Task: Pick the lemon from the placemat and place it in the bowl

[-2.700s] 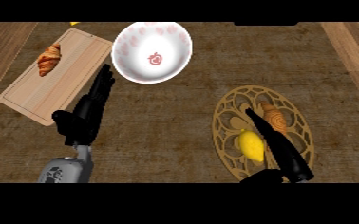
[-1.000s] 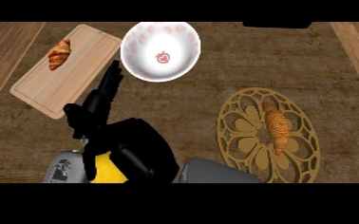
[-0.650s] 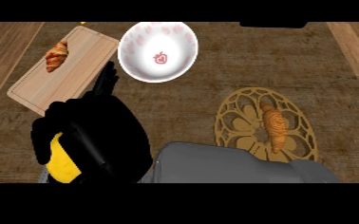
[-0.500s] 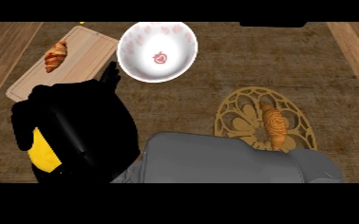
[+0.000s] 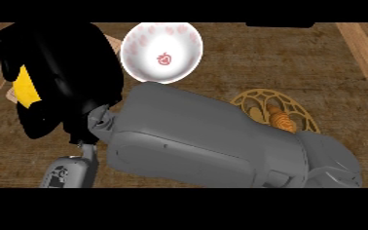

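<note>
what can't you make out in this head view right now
- Lemon: only a yellow sliver shows; the right hand curls round it and hides the rest.
- Placemat: its lower left is covered by the grey forearm.
- Left hand: hidden, apart from a grey forearm piece at the lower left.
- Bowl: its left rim is in view beside the right hand.

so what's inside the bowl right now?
The bowl holds only its red printed motif; the lemon is in the right hand beside it. The forearm covers the lower rim.
</note>
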### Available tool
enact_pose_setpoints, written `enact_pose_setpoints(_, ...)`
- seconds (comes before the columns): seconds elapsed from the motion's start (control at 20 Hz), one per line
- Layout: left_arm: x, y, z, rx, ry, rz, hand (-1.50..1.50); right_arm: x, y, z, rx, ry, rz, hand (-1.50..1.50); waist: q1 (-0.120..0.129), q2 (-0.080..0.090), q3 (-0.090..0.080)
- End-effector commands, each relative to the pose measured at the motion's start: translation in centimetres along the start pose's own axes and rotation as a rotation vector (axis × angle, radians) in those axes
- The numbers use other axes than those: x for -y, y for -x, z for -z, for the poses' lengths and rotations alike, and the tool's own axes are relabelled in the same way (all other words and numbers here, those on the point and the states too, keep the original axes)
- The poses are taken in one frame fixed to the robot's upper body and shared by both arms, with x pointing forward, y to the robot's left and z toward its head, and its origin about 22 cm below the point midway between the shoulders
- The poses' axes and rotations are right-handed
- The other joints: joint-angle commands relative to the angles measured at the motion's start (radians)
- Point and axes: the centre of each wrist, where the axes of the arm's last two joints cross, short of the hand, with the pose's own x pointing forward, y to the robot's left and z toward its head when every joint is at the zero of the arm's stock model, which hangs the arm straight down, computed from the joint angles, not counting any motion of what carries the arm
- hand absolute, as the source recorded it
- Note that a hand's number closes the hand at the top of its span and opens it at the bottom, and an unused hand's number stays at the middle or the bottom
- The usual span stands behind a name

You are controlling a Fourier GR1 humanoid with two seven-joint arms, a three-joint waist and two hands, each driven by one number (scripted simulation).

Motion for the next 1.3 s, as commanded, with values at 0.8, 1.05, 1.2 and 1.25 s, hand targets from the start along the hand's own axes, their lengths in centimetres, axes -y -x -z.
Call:
enact_pose_setpoints(0.8,2.6,1.1,-0.3,0.018,0.019,-0.009,0.00,2.9,14.8,5.8,-0.191,0.110,-0.423,1.50,0.019,0.016,0.000)
enact_pose_setpoints(1.05,0.1,-1.2,1.0,0.027,0.043,-0.001,0.00,2.4,19.8,3.6,-0.242,0.097,-0.465,1.50,0.050,0.023,0.000)
enact_pose_setpoints(1.2,0.4,-1.1,1.5,0.039,0.031,0.000,0.00,3.2,21.6,3.3,-0.269,0.022,-0.449,1.50,0.050,0.032,0.000)
enact_pose_setpoints(1.25,0.5,-0.4,0.2,0.020,0.061,0.005,0.00,3.5,21.8,3.4,-0.305,-0.016,-0.411,1.50,0.059,0.031,0.000)
